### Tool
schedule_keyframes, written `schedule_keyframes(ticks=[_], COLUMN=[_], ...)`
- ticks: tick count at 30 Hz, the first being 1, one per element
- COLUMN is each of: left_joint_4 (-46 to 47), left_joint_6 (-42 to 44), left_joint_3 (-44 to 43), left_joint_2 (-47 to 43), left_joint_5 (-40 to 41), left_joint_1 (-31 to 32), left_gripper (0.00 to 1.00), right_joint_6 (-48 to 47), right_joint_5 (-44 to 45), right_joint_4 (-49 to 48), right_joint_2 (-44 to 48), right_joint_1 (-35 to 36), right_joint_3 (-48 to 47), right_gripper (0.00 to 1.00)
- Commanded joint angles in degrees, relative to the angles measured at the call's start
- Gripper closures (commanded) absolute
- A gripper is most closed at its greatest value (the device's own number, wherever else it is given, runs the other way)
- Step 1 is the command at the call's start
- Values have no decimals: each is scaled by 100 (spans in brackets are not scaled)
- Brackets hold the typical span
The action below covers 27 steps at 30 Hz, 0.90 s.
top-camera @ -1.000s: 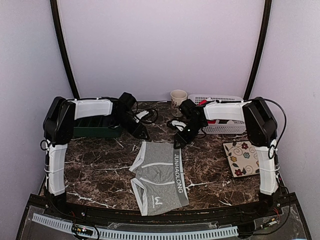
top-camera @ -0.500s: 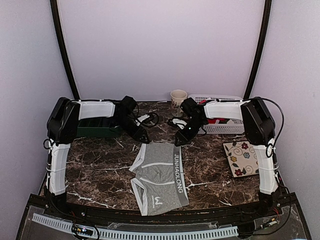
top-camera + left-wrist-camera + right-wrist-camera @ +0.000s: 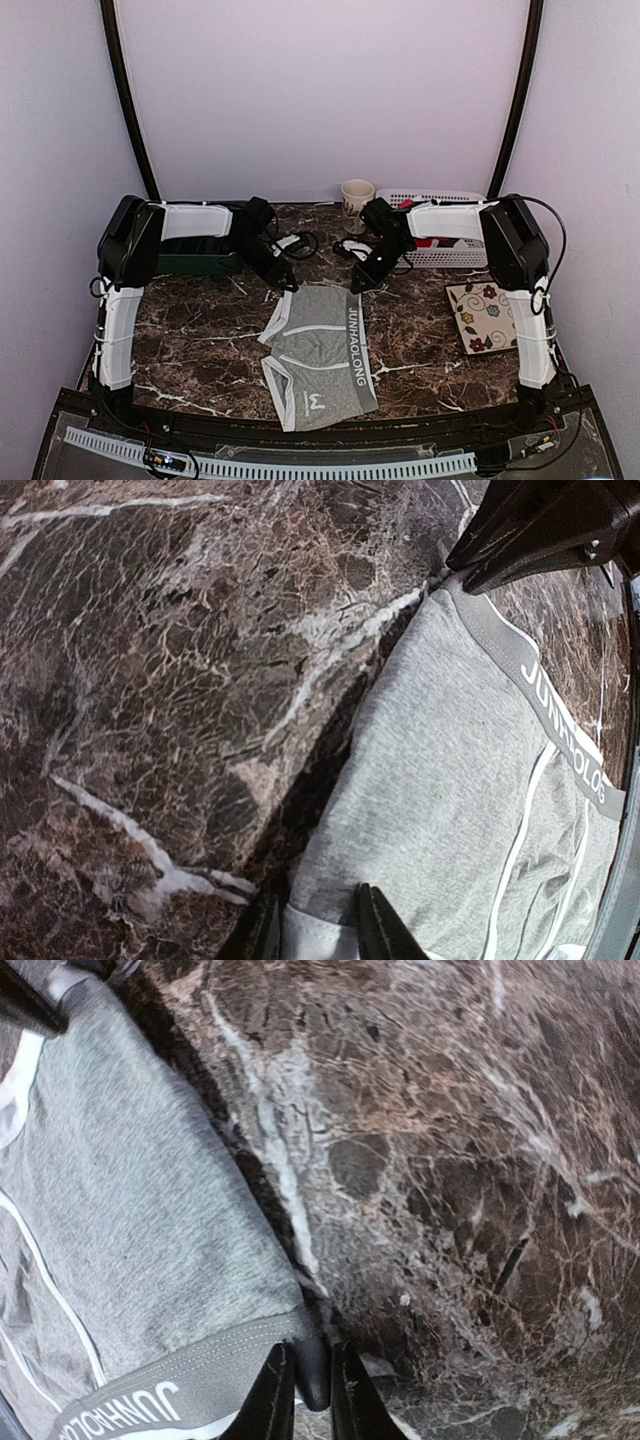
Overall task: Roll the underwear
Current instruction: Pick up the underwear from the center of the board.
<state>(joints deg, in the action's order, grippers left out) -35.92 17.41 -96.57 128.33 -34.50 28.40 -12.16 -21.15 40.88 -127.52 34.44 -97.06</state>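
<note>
The light grey underwear [image 3: 322, 345] lies flat on the marble table, its dark grey lettered waistband along the right side. My left gripper [image 3: 287, 283] is at its far left corner. In the left wrist view the left gripper [image 3: 318, 935] is open, its fingers either side of the white-trimmed hem of the grey underwear [image 3: 450, 780]. My right gripper [image 3: 355, 288] is at the far right corner. In the right wrist view the right gripper [image 3: 312, 1400] is nearly closed on the end of the waistband of the grey underwear [image 3: 130, 1210]. The navy underwear is out of view.
A dark green bin [image 3: 195, 255] stands at the back left. A white basket [image 3: 445, 228] at the back right shows a bit of red cloth [image 3: 421, 242]. A mug [image 3: 357, 196] stands at the back, and a floral tile [image 3: 488, 315] lies at the right.
Both grippers are closing at the far corners of the grey underwear. The underwear itself has not moved.
</note>
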Motion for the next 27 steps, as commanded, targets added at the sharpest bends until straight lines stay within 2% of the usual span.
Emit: schedule_keyframes(ticks=[1,5,13,18,21,27], left_joint_4=[-129,-153,-168,-222,-172,71], left_joint_6=[-50,-47,-71,6,-60,-114], left_joint_3=[-193,-279,-762,-979,-947,20], left_joint_2=[-133,-161,-207,-369,-599,-1406], left_joint_5=[-67,-202,-29,272,138,-12], left_joint_1=[-50,-140,-145,-144,-136,21], left_gripper=[74,85,97,100,100,100], right_joint_6=[-12,59,283,258,311,495], right_joint_5=[-221,-48,172,197,47,-238], right_joint_4=[88,136,107,143,147,-102], right_joint_2=[2,59,408,619,828,1485], right_joint_1=[-8,-20,-283,-332,-318,-129], right_joint_3=[13,-98,-441,-507,-443,230], right_gripper=[99,100,100,100,100,100])
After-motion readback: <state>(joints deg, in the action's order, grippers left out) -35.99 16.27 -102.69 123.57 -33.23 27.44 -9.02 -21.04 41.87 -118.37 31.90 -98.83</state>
